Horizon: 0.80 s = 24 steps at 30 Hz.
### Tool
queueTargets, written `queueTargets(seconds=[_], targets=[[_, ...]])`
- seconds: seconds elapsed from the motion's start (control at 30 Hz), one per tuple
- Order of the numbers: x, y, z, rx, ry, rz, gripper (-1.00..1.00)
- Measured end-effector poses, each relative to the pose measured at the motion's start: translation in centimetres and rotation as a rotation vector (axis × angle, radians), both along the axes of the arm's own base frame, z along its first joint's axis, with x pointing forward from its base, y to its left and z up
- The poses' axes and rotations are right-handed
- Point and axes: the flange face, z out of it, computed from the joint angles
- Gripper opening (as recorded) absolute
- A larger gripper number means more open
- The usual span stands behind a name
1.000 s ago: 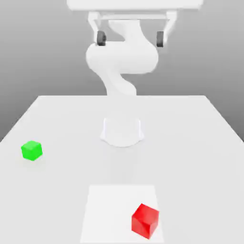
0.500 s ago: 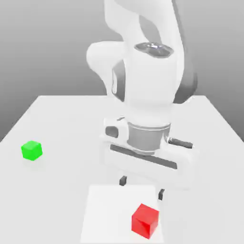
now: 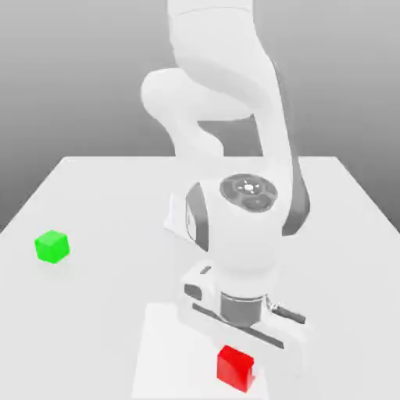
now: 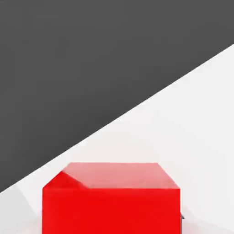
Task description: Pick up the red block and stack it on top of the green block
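- A pale grey-white worktop point(image 3: 94, 203) fills the lower half of the exterior view, with plain matte faces and straight edges that narrow toward the back.
- Behind it the room is a bare grey backdrop, lighter high up and darker near the worktop's far edge.
- On the exterior view's left, the green block point(image 3: 52, 247) sits flat on the worktop, alone, a faint shadow beneath it. It is well apart from the arm and from the other cube.
- In the middle, the white robot arm point(image 3: 215, 86) rises from a round base at the back of the worktop, arches up and bends forward and down toward the near edge.
- Its broad wrist, with grey rings and a round cap on top, hangs low over the front of the worktop.
- A lighter, brighter white square patch point(image 3: 164, 351) is marked on the worktop at the near edge, under the hand.
- The claw point(image 3: 237, 355) points downward at the red block; its fingers are hidden behind the hand body, and it is closed on the cube.
- The red block point(image 3: 235, 367) rests on that bright patch, just right of centre and directly under the hand.
- In the hand view, the red block point(image 4: 111, 199) looms close, and the pale worktop point(image 4: 192, 128) ends in a straight diagonal edge against dark grey.
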Motion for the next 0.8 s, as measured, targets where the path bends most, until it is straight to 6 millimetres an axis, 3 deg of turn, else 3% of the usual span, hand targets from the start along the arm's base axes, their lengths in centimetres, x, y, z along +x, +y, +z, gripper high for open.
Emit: queueTargets(seconds=[0.1,0.2,0.3,0.4,0.47,0.57,0.73,0.8], targets=[[-0.1,-0.3,3.4,-0.002,0.001,-0.004,-1.00],[-1.1,-7.2,4.5,-0.028,0.006,-0.173,-1.00],[-3.5,-15.2,5.1,-0.048,0.011,-0.384,-1.00],[-9.5,-26.2,5.9,-0.064,0.019,-0.709,-1.00],[-14.5,-31.5,6.5,-0.065,0.022,-0.906,-1.00],[-20.1,-35.0,7.1,-0.057,0.021,-1.104,-1.00],[-30.9,-38.9,7.8,-0.014,0.007,-1.468,-1.00],[-32.7,-39.3,6.8,-0.001,0.002,-1.532,-1.00]])
